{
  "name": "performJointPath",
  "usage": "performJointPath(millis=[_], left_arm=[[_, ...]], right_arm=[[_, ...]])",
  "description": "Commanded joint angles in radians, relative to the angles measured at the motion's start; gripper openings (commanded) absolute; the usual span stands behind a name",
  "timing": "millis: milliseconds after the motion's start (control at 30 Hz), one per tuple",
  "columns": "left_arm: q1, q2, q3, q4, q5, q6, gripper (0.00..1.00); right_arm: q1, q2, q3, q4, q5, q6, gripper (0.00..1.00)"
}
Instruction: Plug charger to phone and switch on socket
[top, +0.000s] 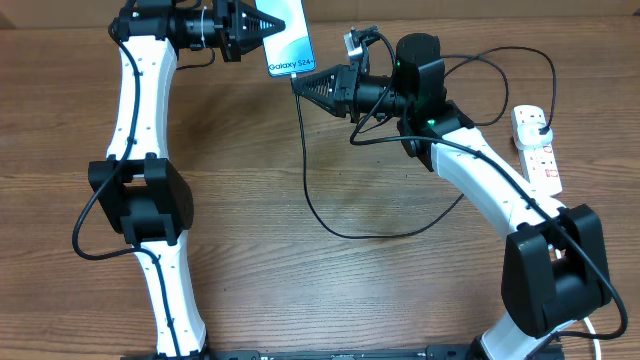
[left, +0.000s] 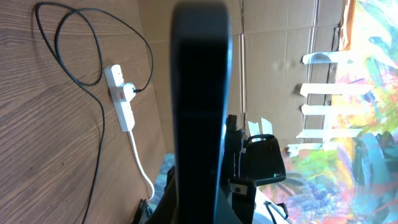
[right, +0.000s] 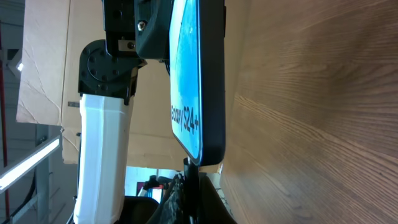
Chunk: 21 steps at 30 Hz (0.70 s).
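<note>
The left gripper (top: 262, 27) is clamping the slim dark-framed smartphone (top: 292, 40) by its upper part, holding it off the brown wood-grain table (top: 300, 290) at the far edge, its lit light-blue screen showing "Galaxy S24+" along the lower edge. The right gripper (top: 308, 85) is pinching closed on the small black connector tip (right: 186, 165) of the long thin black charger cable (top: 303, 150), which is meeting the phone's lower edge; whether it is seated cannot be told. From there the cable is looping across the table and running to its white plug (top: 541, 125), which is sitting in the white elongated power strip (top: 537, 150) lying well apart at the table's right side.
</note>
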Motion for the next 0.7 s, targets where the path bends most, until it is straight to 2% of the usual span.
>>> performJointPath(millis=[0, 667], left_arm=[[-0.037, -0.044, 0.012, 0.0, 0.069, -0.02, 0.04], [-0.044, -0.044, 0.012, 0.0, 0.071, -0.004, 0.04]], right_arm=[[-0.025, -0.011, 0.011, 0.003, 0.071, 0.003, 0.04], [-0.08, -0.011, 0.011, 0.01, -0.027, -0.017, 0.04]])
